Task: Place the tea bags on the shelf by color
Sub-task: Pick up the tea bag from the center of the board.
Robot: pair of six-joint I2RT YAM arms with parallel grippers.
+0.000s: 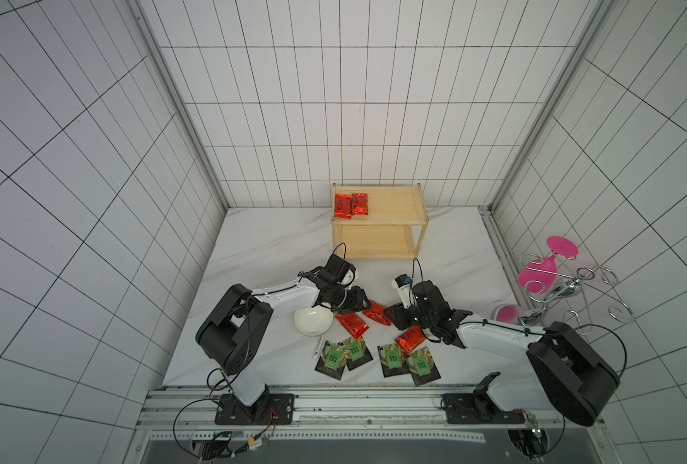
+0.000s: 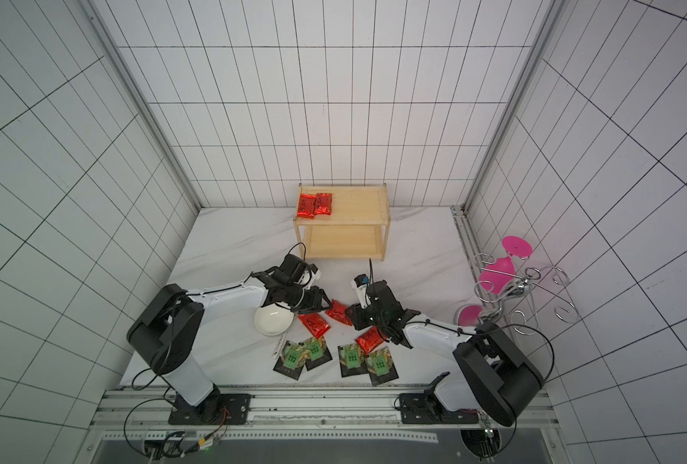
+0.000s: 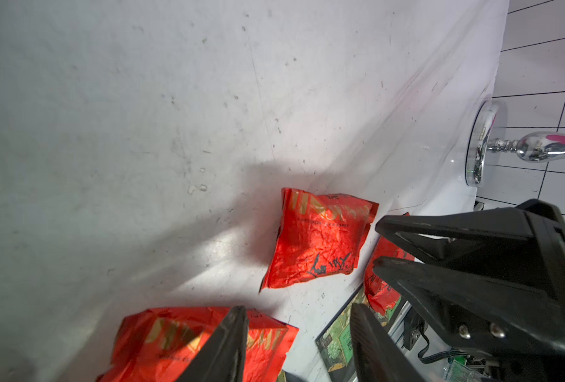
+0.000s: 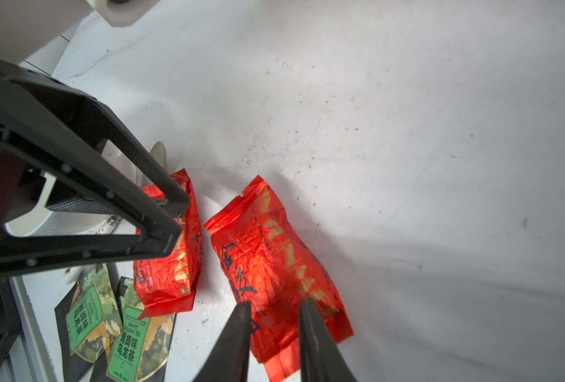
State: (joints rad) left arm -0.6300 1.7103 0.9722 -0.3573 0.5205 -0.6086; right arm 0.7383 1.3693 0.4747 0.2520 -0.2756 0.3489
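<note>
The wooden shelf (image 1: 394,217) stands at the back, with two red tea bags (image 1: 350,205) on its top board. Three more red tea bags lie mid-table. My left gripper (image 3: 297,307) hovers half open over one red bag (image 3: 162,344). One finger crosses that bag and the other stands apart from it over a black green-labelled packet. My right gripper (image 4: 274,306) has its jaws part open over the end of another red bag (image 4: 268,258), which lies on the table. The third red bag (image 1: 411,337) rests on the black green-labelled packets (image 1: 392,357) near the front edge.
A white bowl (image 1: 313,320) sits under my left wrist, with a white-handled spoon (image 1: 318,347) in front of it. A chrome wire rack (image 1: 567,289) holding pink glasses stands off the table's right edge. The two grippers are close together.
</note>
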